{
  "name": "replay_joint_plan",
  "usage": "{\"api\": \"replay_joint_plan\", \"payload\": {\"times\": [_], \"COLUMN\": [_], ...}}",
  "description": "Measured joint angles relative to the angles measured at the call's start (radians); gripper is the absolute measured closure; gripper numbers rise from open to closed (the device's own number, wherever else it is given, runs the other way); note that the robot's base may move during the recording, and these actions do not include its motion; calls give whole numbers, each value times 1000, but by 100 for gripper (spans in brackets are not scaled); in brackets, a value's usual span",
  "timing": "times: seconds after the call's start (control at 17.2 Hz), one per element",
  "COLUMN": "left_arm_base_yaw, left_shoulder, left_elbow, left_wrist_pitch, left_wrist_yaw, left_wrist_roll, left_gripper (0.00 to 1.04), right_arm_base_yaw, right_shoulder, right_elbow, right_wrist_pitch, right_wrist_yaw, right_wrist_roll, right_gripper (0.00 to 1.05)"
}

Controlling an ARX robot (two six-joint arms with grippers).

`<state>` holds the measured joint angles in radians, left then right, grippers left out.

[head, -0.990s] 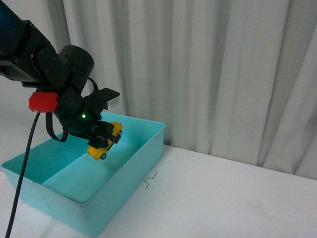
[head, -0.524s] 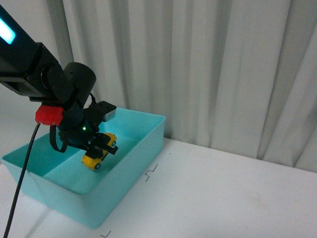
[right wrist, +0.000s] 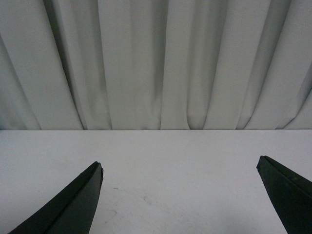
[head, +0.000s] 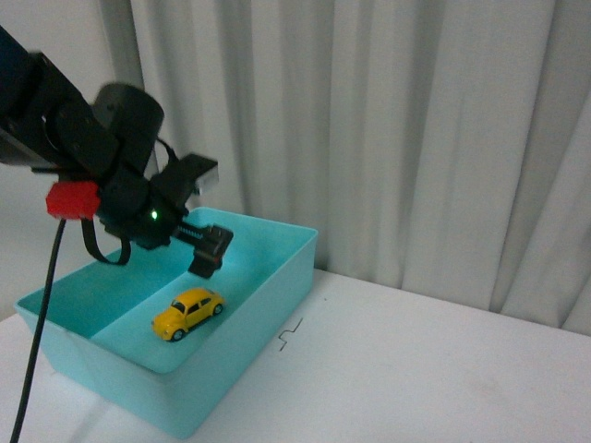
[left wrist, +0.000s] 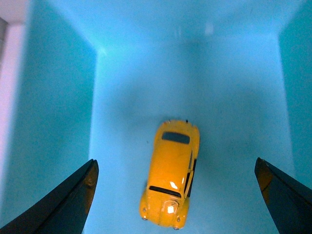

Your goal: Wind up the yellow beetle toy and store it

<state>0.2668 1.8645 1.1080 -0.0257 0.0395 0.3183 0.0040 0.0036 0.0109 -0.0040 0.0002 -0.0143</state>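
The yellow beetle toy [head: 187, 312] rests on its wheels on the floor of the turquoise bin [head: 268, 295]. In the left wrist view the yellow beetle toy [left wrist: 171, 173] lies between the spread fingers, touching neither. My left gripper [head: 208, 247] hangs open just above and behind the car, inside the bin's outline. In the left wrist view the left gripper [left wrist: 175, 190] has its jaws wide apart. My right gripper [right wrist: 179, 195] is open over bare white table, holding nothing, and does not appear in the front view.
The bin sits at the table's left, a single open compartment; the car is in it. A small black mark [head: 292, 334] lies on the white table beside the bin. Pale curtains [head: 416, 138] hang behind.
The left gripper lowered the car into the bin, opened and let it go, then rose. The car now sits on the bin floor.
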Motion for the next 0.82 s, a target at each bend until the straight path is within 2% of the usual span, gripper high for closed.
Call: {"api": "replay_joint_plan", "payload": {"times": [0.23, 0.29, 0.35, 0.41, 0.47, 0.52, 0.76, 0.82], "left_arm_base_yaw": [8, 10, -2, -32, -62, -87, -131, -147], "left_shoulder": [-309, -396, -491, -567, -613, -643, -774, -811], "left_elbow": [-154, -244, -380, -502, -613, -688, -828, -860], "left_wrist_pitch": [13, 163, 452, 655, 784, 820, 834, 833], "left_wrist_yaw": [72, 129, 192, 190, 169, 151, 93, 83], "left_wrist_roll": [5, -24, -114, -211, -264, -286, -311, -313], "left_gripper": [7, 10, 23, 36, 50, 63, 99, 103], "right_arm_base_yaw": [0, 0, 0, 0, 0, 0, 0, 0], "right_shoulder": [0, 0, 0, 0, 0, 0, 0, 0], "right_elbow": [0, 0, 0, 0, 0, 0, 0, 0], "right_wrist_pitch": [0, 0, 0, 0, 0, 0, 0, 0], "right_wrist_yaw": [0, 0, 0, 0, 0, 0, 0, 0], "right_wrist_roll": [0, 0, 0, 0, 0, 0, 0, 0], "right_gripper": [7, 7, 7, 7, 7, 7, 7, 7]}}
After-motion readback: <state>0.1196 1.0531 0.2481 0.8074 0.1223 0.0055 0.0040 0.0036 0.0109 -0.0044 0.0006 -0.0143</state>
